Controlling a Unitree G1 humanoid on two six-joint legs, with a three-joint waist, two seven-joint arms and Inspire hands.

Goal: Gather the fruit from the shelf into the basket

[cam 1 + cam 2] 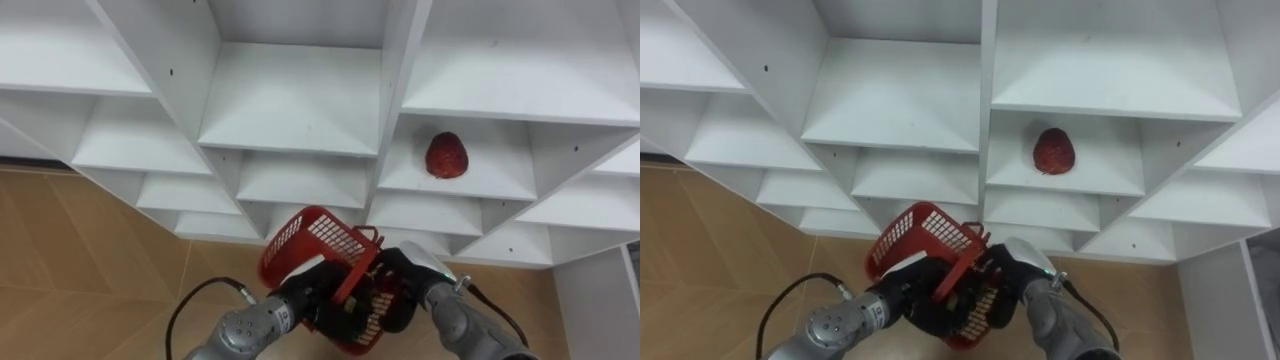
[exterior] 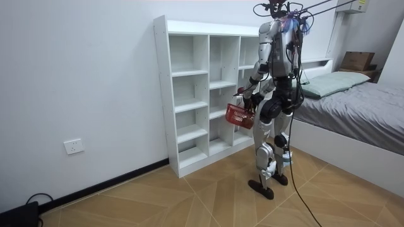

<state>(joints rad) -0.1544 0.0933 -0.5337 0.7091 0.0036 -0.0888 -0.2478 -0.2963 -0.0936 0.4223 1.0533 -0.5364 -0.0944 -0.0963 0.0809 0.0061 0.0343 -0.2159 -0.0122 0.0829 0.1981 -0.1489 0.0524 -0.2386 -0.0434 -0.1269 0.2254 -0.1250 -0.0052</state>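
One grip logged: I see left hand (image 1: 312, 296) curled round red basket (image 1: 300, 236), right hand opening | red fruit (image 1: 446, 156) sits on closet (image 1: 300, 100) shelf, right column, well apart from basket

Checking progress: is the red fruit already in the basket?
No, the red fruit lies on a shelf, apart from the basket.

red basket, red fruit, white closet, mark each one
red basket (image 1: 300, 235): left eye view, its mesh side wall
red fruit (image 1: 447, 155): left eye view, middle of the fruit
white closet (image 1: 290, 100): left eye view, a bare shelf board
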